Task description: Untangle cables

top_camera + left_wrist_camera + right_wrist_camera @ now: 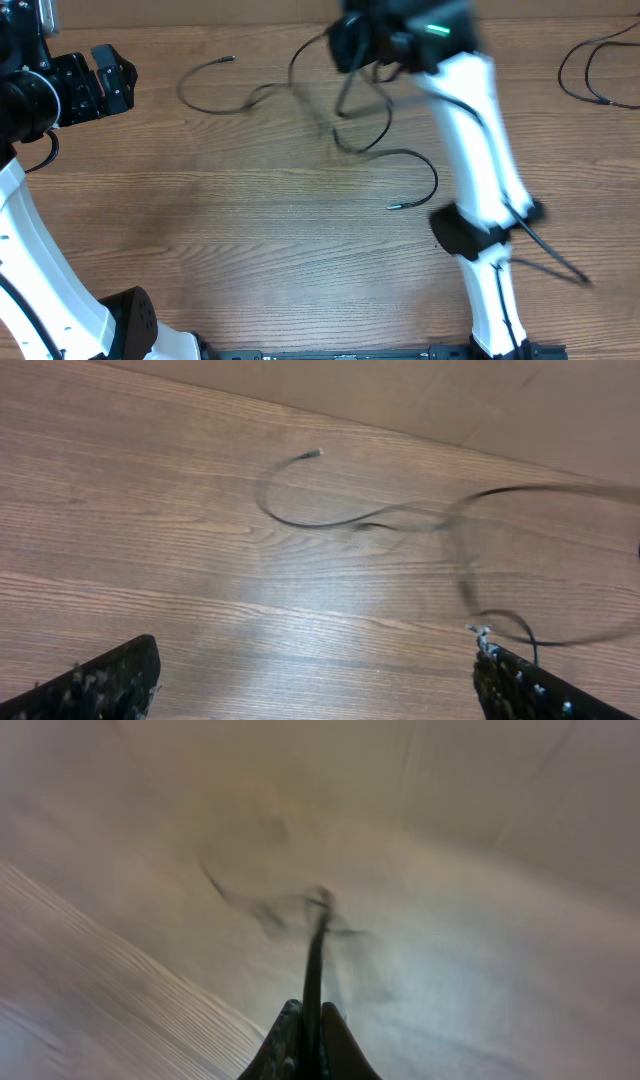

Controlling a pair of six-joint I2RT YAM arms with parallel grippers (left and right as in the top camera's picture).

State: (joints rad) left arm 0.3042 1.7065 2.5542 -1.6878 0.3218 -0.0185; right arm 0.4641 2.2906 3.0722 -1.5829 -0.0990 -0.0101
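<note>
Thin black cables [385, 152] lie tangled on the wooden table at the back middle, with one strand ending in a plug at the left [230, 60] and another plug end at the front [392, 207]. My right gripper [345, 45] is shut on a cable and holds it lifted; in the right wrist view the strand [314, 960] runs up from between the closed fingers [308, 1012], blurred. My left gripper [112, 75] is open and empty at the far left, its fingers wide apart [315, 680], with the cables [330, 520] lying ahead of it.
Another black cable [590, 75] lies apart at the back right corner. A thicker black wire [550, 255] runs off the right arm near its elbow. The table's far edge meets a plain wall [450, 400].
</note>
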